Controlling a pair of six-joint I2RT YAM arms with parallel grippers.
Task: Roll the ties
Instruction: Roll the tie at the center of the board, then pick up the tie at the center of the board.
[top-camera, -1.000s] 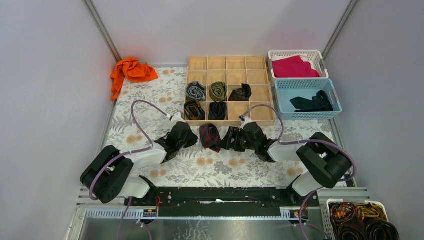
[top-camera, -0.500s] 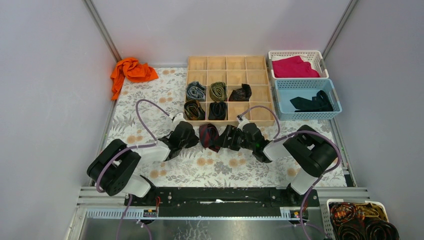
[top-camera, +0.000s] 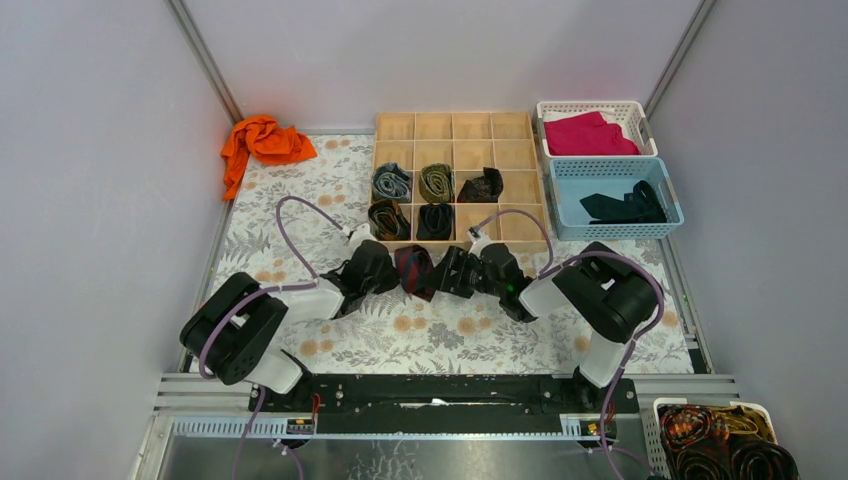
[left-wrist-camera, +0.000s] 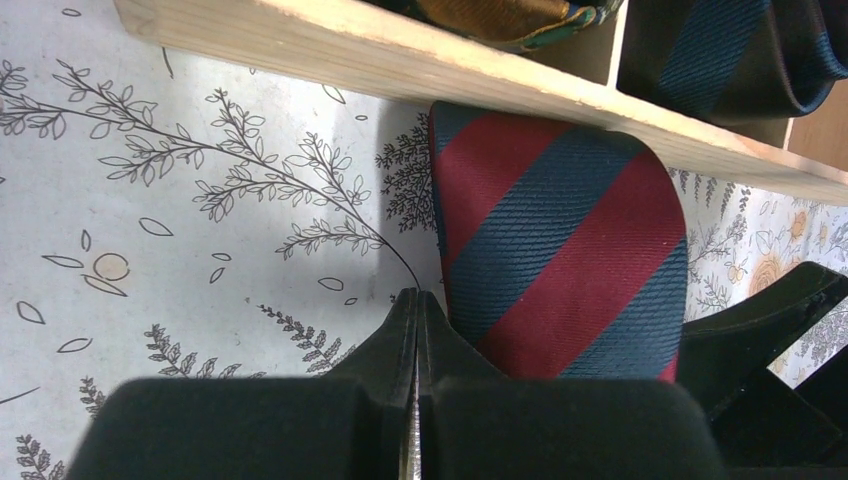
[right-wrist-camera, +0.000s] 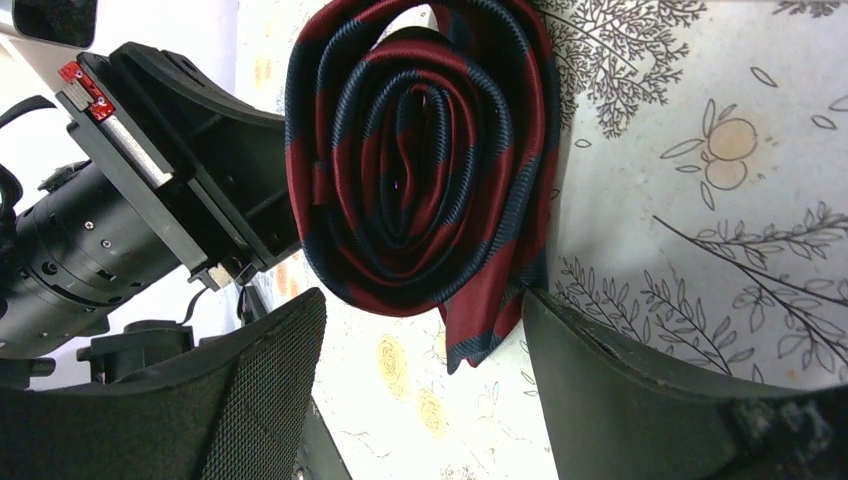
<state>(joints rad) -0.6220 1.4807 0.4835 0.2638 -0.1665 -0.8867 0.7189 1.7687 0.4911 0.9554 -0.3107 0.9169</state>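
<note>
A navy tie with red diagonal stripes (top-camera: 414, 271) is rolled into a coil and stands on the floral mat, just in front of the wooden organiser (top-camera: 462, 243). My left gripper (top-camera: 386, 272) is shut and empty; in the left wrist view its fingertips (left-wrist-camera: 415, 297) press against the coil's left side (left-wrist-camera: 560, 250). My right gripper (top-camera: 446, 274) is open on the coil's right side. In the right wrist view the right gripper (right-wrist-camera: 422, 298) faces the coil's spiral end (right-wrist-camera: 420, 160), and the loose tip hangs between the fingers (right-wrist-camera: 250, 380).
The organiser holds grey-blue (top-camera: 391, 182), olive (top-camera: 435, 182), black (top-camera: 482, 185), brown (top-camera: 387, 219) and dark (top-camera: 434, 220) coils. A blue basket (top-camera: 663, 190) holds a black tie (top-camera: 625, 205). A white basket (top-camera: 638, 125) holds magenta cloth. Orange cloth (top-camera: 262, 142) lies at the back left. A basket of rolled patterned ties stands at the front right.
Both grippers have closed in on the striped coil from either side. The coil has shifted slightly back towards the organiser. The right arm's elbow has swung left.
</note>
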